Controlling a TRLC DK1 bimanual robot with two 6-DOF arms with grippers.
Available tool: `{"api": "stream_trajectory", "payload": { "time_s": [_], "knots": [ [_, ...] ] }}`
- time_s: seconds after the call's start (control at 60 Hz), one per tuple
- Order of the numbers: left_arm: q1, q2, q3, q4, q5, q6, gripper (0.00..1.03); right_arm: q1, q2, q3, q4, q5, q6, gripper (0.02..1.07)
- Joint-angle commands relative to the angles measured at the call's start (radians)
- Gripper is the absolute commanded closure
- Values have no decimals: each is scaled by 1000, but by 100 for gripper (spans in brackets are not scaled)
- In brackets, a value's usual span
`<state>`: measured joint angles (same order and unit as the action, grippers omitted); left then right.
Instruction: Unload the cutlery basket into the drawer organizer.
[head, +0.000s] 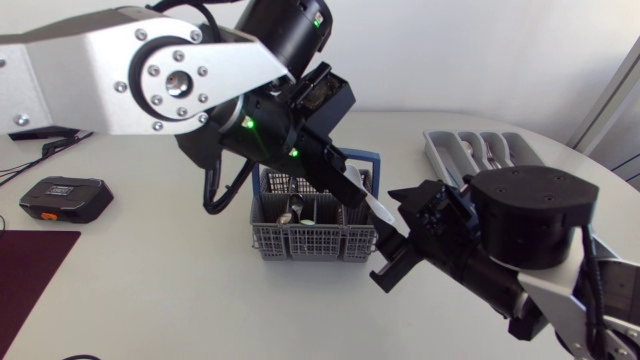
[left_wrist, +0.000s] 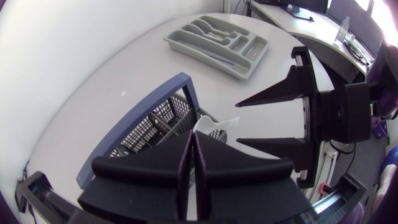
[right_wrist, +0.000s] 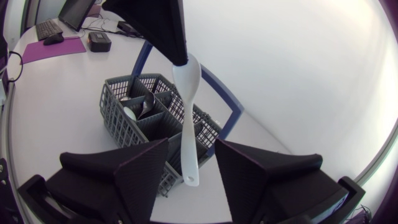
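White plastic spoon (head: 377, 207): clamped at its broad end by the left hand (head: 348, 187), held in the air over the grey cutlery basket (head: 310, 243). Can't tell if it clears the basket rim.
Long axis: in the head view it runs 10 o'clock to 4 o'clock. The broad end is up at the left hand, and the handle end with the hang hole points at the right hand (head: 392, 232).
Left hand state: fingers pressed together on the spoon, with only a thin slit between them in the left wrist view.
Right hand state: about half open, holding nothing. The right wrist view shows the handle end hanging between its two fingers (right_wrist: 143, 174) with a gap on either side and no contact visible.
Key relation: the handle sits inside the right hand's gape, so the right is the nearer free hand. This reads as a handover; I'd expect the right to close on the handle before the left lets go.
Basket: mid desk (head: 150, 290), blue bail handle, spoons (head: 295, 208) inside.
Drawer organizer (head: 447, 150): at 2 o'clock from the basket, on the right arm's side, with some cutlery lying in it.
Risk: the handle is thin and slick, so an off-centre squeeze could twist it.
Text/brands: none legible on the spoon, basket or organizer.
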<state>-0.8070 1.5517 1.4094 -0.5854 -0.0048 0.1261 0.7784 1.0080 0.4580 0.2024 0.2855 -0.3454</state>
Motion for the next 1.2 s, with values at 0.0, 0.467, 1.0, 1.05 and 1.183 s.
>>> {"api": "stream_trajectory", "payload": {
  "time_s": [0.0,0.467,1.0,1.05,1.183],
  "knots": [
    [9,21,37,15,9,-29,100,15,26,16,22,7,-18,53],
    [22,31,34,27,42,-31,100,35,40,33,55,30,-32,53],
    [11,31,36,27,71,-36,100,35,146,103,94,32,-52,63],
    [9,31,34,27,71,-36,100,33,153,105,95,32,-52,67],
    [9,33,31,27,71,-36,100,33,164,105,94,30,-52,84]
  ]
}}
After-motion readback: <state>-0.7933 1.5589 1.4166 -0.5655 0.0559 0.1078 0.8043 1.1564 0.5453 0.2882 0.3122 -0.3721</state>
